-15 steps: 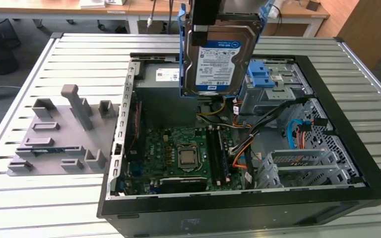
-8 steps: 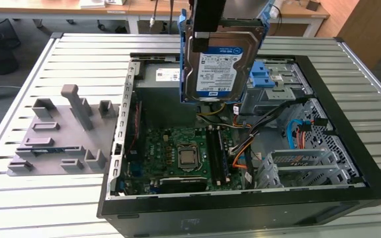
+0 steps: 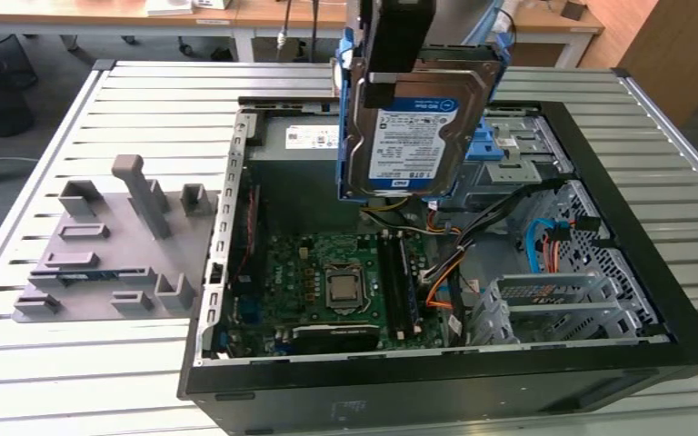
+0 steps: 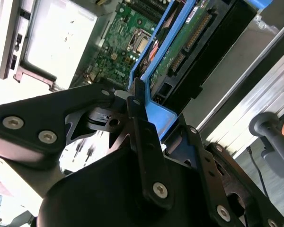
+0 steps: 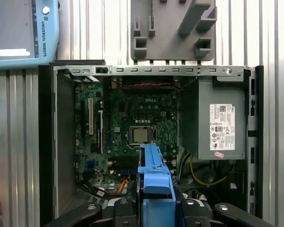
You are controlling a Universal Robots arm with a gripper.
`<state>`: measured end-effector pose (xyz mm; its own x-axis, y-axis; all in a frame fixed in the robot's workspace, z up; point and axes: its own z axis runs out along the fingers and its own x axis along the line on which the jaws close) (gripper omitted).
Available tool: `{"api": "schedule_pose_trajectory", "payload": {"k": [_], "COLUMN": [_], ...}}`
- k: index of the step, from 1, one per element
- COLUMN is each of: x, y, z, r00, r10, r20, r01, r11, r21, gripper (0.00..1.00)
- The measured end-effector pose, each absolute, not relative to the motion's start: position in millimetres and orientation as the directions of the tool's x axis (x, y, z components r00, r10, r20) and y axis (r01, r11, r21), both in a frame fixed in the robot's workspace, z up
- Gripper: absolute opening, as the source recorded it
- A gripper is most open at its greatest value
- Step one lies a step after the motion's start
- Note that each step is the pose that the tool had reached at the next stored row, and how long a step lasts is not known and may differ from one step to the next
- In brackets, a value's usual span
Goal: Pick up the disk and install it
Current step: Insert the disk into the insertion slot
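Observation:
The disk [image 3: 420,136], a silver-grey hard drive with a white-and-blue label in a blue bracket, hangs upright above the open computer case [image 3: 640,350]. Its label faces the exterior view. My gripper [image 3: 388,91] comes down from above and is shut on the disk's upper edge. In the second wrist view the black fingers [image 4: 141,124] clamp the blue bracket [image 4: 161,116], with the disk's circuit-board side [image 4: 187,45] beyond them. In the first wrist view the disk [image 5: 154,172] is seen edge-on over the motherboard [image 5: 139,123], with the gripper [image 5: 154,205] around it.
The case lies open on a slatted metal table [image 3: 676,127]. Inside are the grey power-supply box [image 5: 213,123], cables, and a metal drive cage with light-blue tabs [image 3: 494,145] on the exterior view's right. A grey fixture plate [image 3: 106,245] sits on that view's left. A teach pendant [image 5: 19,33] lies beside the case.

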<state>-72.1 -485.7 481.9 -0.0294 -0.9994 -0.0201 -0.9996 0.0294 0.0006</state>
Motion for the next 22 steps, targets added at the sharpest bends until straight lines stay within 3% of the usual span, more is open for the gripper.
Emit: {"api": "schedule_pose_trajectory", "payload": {"k": [22], "x": [-56], "y": [-527], "z": [477], "r00": [-0.03], "r10": [-0.999], "r20": [-0.02], "r01": [-1.0], "r11": [0.03], "r21": [0.002], "gripper": [0.37]}}
